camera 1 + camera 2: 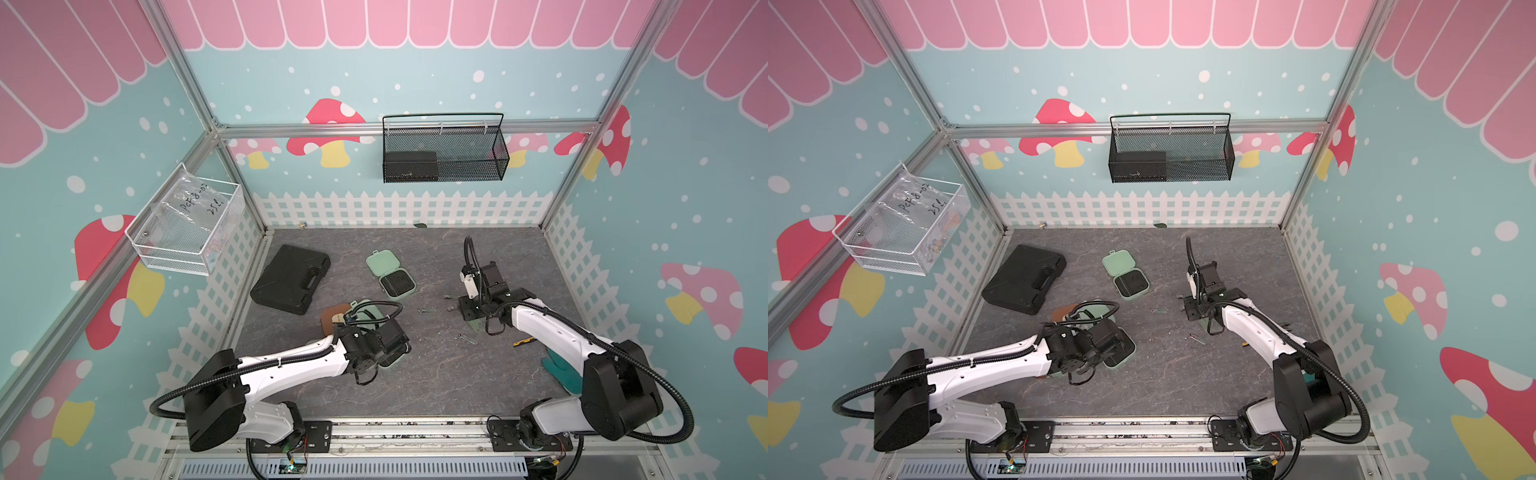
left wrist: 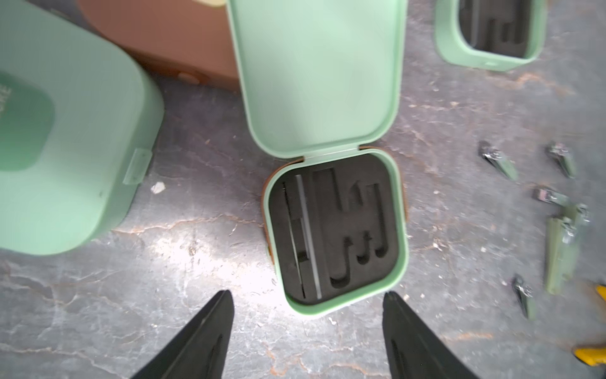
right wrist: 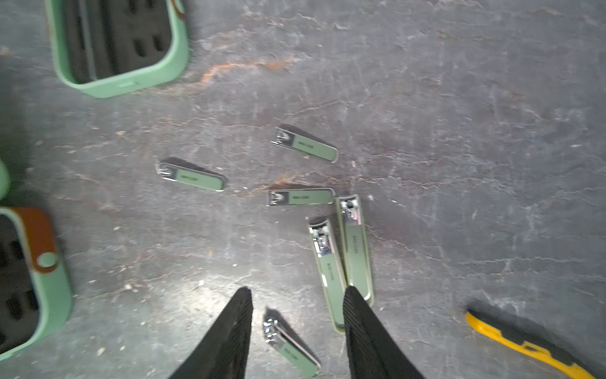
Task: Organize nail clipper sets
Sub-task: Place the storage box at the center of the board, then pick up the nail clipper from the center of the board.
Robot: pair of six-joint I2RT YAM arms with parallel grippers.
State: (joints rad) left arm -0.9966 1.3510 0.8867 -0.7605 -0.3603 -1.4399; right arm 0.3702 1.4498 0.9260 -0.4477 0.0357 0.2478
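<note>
In both top views, an open mint case [image 1: 381, 262] is seen at about 12 o'clock from the middle of the grey worktop [image 1: 415, 386], its lid laid flat and its black insert facing up. A large black case [image 1: 291, 284] is seen at 10 o'clock. A brown case [image 1: 330, 319] and a second open mint case [image 1: 1133, 352] are partly covered by the left arm [image 1: 291, 365] toward 8 o'clock. Small nail clippers [image 1: 427, 310] are scattered between the arms, and the right arm [image 1: 552, 332] reaches in from 4 o'clock. In the left wrist view, the left end effector [image 2: 307, 293] is shown with its jaws wide apart and nothing between them, just short of the second open mint case, in whose slotted insert a thin pale tool is lodged. A closed mint case [image 2: 72, 131] and the brown case are seen beside it. In the right wrist view, the right end effector [image 3: 298, 289] is shown spread and empty over the worktop. Six nail clippers are counted around its fingers, two lying side by side and touching. Whether a fingertip touches one cannot be told. A yellow tool [image 3: 524, 344] is seen well apart.
</note>
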